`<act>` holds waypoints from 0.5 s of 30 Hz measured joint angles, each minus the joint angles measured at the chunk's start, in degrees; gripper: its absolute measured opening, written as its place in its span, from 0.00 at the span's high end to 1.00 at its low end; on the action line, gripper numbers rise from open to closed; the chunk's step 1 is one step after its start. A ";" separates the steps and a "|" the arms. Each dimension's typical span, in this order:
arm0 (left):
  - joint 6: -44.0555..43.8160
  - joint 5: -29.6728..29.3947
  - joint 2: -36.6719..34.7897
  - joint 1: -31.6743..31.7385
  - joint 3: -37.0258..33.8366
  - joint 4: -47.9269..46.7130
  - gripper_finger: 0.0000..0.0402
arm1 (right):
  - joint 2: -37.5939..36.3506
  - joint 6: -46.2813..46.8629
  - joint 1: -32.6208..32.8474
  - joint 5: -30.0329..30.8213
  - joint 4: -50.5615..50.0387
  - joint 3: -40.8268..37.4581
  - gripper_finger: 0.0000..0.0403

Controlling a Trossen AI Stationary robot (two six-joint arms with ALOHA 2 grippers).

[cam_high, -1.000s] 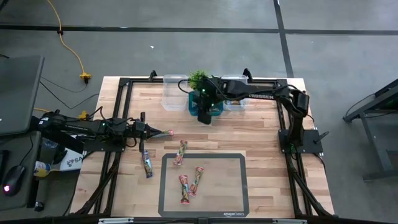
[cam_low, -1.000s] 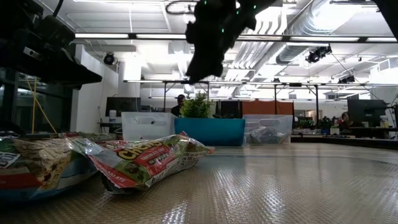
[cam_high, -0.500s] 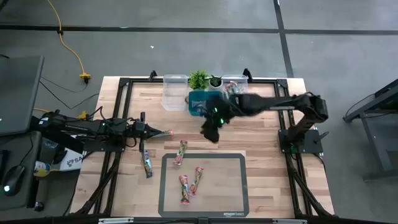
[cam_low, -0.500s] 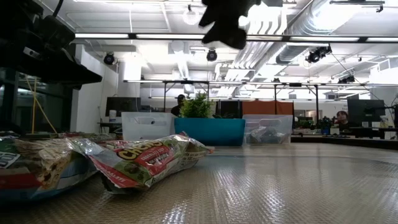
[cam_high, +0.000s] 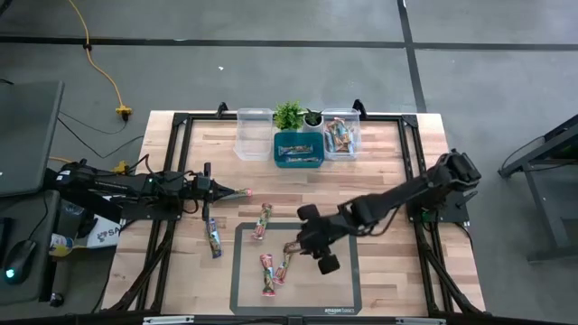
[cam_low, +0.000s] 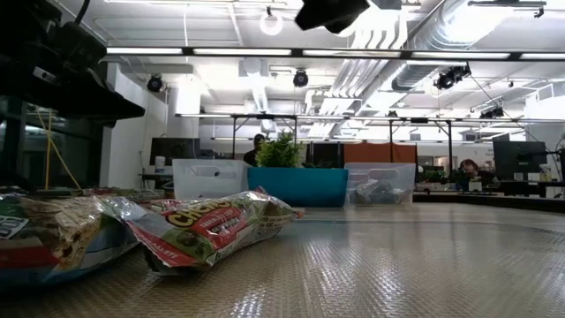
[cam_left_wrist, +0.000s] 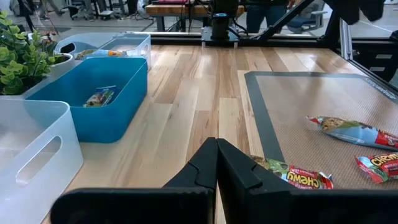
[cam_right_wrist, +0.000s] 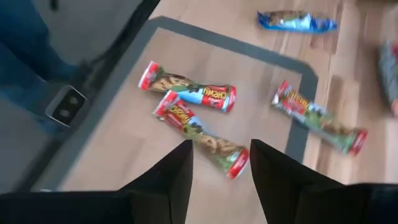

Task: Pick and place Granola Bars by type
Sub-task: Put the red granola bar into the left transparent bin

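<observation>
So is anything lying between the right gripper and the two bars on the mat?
No. In the right wrist view the right gripper hangs open over those two bars; only bare mat between.

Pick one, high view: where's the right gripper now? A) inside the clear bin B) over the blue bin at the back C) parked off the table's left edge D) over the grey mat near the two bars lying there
D: the right gripper hangs over the grey mat, jaws open, beside the two bars lying on it, well away from the blue bin.
</observation>
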 joint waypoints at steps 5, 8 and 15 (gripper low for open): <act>0.00 0.00 0.00 -0.01 -0.01 0.00 1.00 | 3.46 -8.98 2.79 4.42 3.18 0.00 0.63; 0.00 0.00 0.00 0.00 0.00 0.00 1.00 | 5.03 -8.68 3.50 6.04 4.67 0.00 0.62; 0.00 0.00 -0.02 -0.01 0.00 -0.01 1.00 | 4.74 8.06 3.52 11.24 8.43 0.00 0.62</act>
